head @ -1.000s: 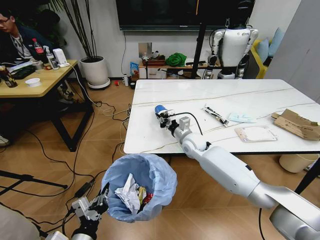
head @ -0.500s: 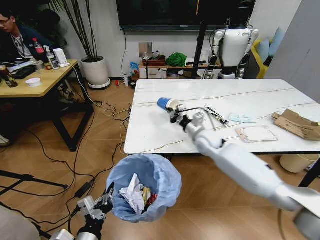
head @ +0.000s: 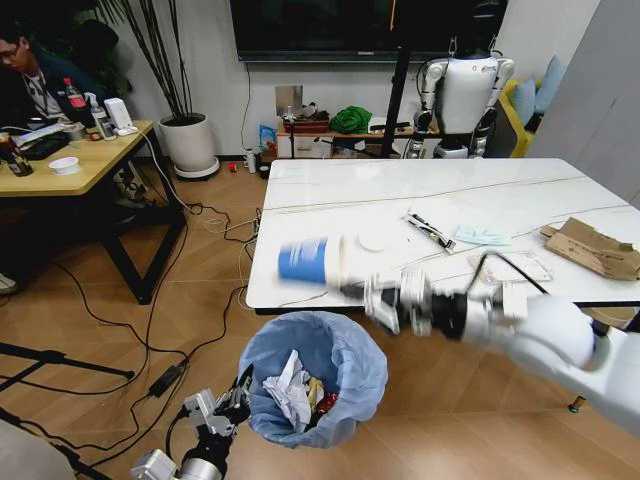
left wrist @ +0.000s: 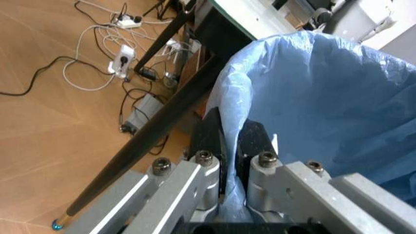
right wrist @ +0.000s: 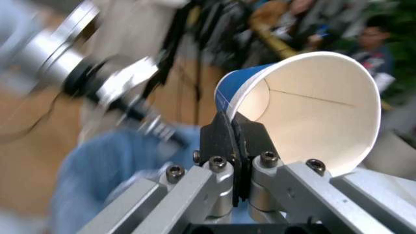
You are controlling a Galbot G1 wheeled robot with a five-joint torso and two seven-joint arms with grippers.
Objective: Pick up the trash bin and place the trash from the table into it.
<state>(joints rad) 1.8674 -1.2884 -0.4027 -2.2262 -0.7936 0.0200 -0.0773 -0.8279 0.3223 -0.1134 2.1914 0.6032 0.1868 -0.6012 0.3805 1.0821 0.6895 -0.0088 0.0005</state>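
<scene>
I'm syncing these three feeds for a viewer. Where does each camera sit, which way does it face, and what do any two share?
Head view: on the robot's head, looking forward and down at the table and trash bin; both arms show, the right gripper carrying the paper cup.
Left wrist view: on the left arm, facing the left gripper pinching the bin's blue-bagged rim.
Right wrist view: on the right arm, facing its fingers clamping the cup's rim.
Shared: the bin in the head and left wrist views; the cup in the head and right wrist views.
</scene>
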